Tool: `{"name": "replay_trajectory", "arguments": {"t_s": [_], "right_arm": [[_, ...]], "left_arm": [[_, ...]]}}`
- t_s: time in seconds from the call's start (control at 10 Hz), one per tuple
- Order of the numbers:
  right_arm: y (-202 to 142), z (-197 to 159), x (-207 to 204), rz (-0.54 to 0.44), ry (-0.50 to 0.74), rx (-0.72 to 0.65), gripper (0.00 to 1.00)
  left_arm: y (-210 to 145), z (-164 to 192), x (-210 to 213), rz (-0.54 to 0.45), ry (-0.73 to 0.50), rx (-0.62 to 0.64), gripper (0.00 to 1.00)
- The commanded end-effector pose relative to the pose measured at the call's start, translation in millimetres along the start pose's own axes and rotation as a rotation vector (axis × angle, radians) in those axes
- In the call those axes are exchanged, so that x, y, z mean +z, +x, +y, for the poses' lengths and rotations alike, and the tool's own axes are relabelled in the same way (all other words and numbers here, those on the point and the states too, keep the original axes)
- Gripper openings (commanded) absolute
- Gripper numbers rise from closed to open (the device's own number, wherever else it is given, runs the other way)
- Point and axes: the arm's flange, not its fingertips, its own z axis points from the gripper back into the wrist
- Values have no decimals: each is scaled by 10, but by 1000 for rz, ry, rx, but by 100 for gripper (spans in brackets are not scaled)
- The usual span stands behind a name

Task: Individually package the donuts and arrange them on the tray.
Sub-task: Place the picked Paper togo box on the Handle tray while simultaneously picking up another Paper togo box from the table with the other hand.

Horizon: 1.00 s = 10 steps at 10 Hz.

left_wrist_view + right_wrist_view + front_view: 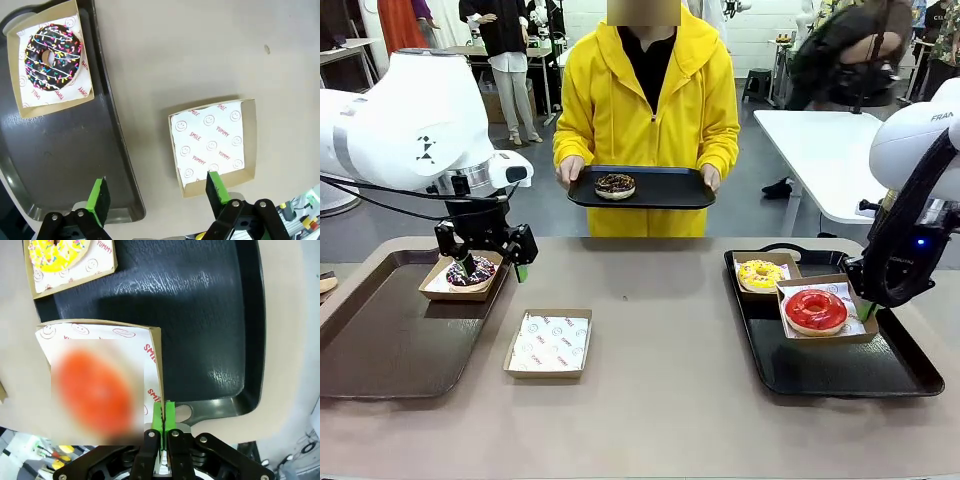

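Trays flank the table [670,420] in the front view: a brown tray [380,340] on the robot's left and a black tray [840,375] on its right. The left gripper [495,268] hangs above the brown tray's right edge, nearer the robot than the sprinkled chocolate donut [470,272], which lies in a paper-lined box. An empty box [549,343] sits on the table beside that tray. On the black tray the yellow donut [760,273] lies in a box at the far corner, and the red donut [816,311] lies in the red donut's box [830,339] just beside it. The right gripper [868,310] meets that box's right edge. Across the table a person [650,90] holds a held tray [665,188] carrying the crumb chocolate donut [615,185].

From the left wrist, the green pads stand wide apart with nothing between them; the sprinkled chocolate donut is at the upper left, the empty box at the lower right.

From the right wrist, the fingers are pinched tight on the upright wall of the red donut's box, with the red donut inside, blurred. The yellow donut shows at the top left.
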Motion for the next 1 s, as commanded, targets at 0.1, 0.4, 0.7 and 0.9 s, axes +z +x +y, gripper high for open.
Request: {"name": "replay_trajectory", "arguments": {"t_s": [0.1,0.4,0.7,0.9], "right_arm": [[43,-286,-138,-21,6,139,1],[161,-376,-266,6,9,154,1],[127,-353,-268,20,8,135,1],[127,-353,-268,20,8,135,1]], "left_arm": [[145,-197,-95,20,71,31,100],[165,-309,-205,14,80,45,100],[130,-254,-227,27,50,27,100],[130,-254,-227,27,50,27,100]]}}
